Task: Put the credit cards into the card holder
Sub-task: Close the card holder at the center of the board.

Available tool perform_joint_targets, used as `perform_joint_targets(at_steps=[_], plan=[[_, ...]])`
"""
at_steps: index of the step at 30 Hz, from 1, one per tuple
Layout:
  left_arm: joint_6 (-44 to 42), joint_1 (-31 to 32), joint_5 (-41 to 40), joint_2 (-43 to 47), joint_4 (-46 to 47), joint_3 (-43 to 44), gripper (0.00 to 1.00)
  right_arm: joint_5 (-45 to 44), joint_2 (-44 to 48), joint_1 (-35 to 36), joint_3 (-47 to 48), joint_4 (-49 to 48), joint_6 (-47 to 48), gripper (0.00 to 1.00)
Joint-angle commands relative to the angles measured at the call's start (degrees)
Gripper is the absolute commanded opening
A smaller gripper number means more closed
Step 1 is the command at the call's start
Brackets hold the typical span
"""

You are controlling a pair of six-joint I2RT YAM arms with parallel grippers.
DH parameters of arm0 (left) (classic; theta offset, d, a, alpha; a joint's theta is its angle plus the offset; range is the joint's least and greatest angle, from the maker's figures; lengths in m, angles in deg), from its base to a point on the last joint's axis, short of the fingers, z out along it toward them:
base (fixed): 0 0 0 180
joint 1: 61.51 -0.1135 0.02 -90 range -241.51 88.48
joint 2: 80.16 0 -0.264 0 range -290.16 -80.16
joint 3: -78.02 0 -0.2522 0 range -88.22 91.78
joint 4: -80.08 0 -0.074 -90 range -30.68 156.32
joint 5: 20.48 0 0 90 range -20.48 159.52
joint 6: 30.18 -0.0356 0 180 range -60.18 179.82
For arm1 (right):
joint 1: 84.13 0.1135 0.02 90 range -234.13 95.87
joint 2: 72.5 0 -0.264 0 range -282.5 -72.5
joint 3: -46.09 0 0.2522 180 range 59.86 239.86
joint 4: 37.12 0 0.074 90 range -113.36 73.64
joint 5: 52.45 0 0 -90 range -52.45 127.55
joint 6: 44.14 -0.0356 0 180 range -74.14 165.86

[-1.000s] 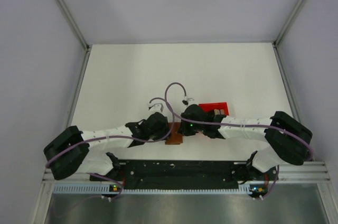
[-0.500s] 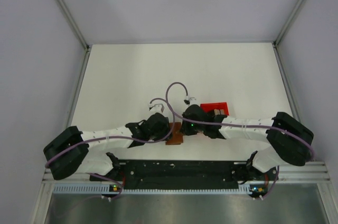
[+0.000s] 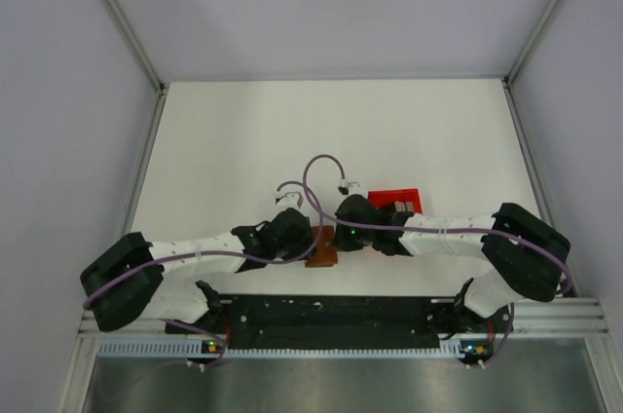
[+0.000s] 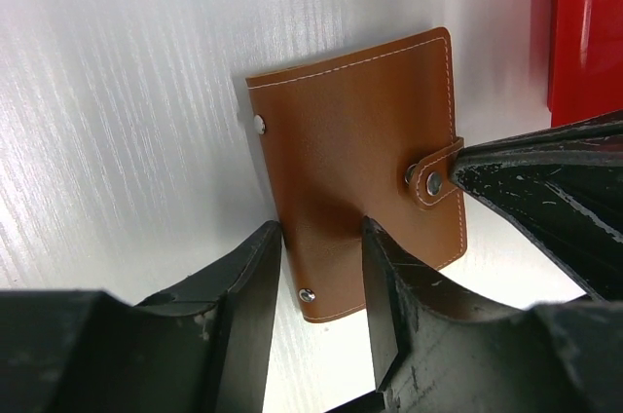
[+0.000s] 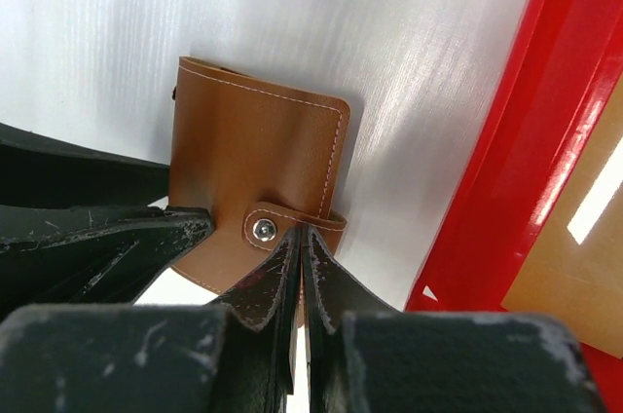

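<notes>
The card holder (image 4: 360,131), a brown wallet, lies flat on the white table with its snap strap (image 4: 433,174) unfastened. It also shows between the two wrists from above (image 3: 321,257). My left gripper (image 4: 319,236) is open and straddles its near left corner, one finger at the left edge and the other over the cover. My right gripper (image 5: 302,233) is shut, its tips touching the strap (image 5: 292,223) just by the snap; its fingers (image 4: 545,189) come in from the right. An orange-brown credit card (image 5: 574,267) lies inside the red box.
The red plastic box (image 5: 506,169) stands right beside the card holder, and it shows behind the right wrist from above (image 3: 394,197). Both forearms meet close to the table's near edge. Grey walls enclose the table on three sides.
The right arm has edged slightly to the left. The card holder and the left gripper stay where they were.
</notes>
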Motion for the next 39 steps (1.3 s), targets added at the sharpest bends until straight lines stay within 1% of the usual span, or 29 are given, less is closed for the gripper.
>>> perform_joint_targets(at_steps=[1, 6, 27, 32, 33, 39], plan=[[-1.6, 0.3, 1.6, -2.8, -8.6, -1.9, 0.43, 0.6, -1.0, 0.8, 2.2, -1.8, -0.3, 0.02], [-2.1, 0.3, 1.9, -3.3, -8.5, -1.8, 0.42, 1.7, -1.5, 0.7, 2.1, -4.4, -0.3, 0.02], [-2.0, 0.4, 1.8, -3.1, -8.4, -1.9, 0.42, 3.5, -2.9, 0.8, 3.4, -4.6, -0.5, 0.02], [-1.9, 0.4, 1.8, -3.1, -8.3, -2.0, 0.42, 1.2, -3.3, 0.7, 4.3, -2.5, -0.8, 0.02], [-1.9, 0.4, 2.0, -3.1, -8.3, -1.9, 0.42, 1.1, -3.5, 0.7, 4.3, -1.0, -0.6, 0.02], [-1.9, 0.4, 1.9, -3.0, -8.3, -1.9, 0.42, 1.5, -4.9, 0.7, 4.8, -0.1, -0.9, 0.02]])
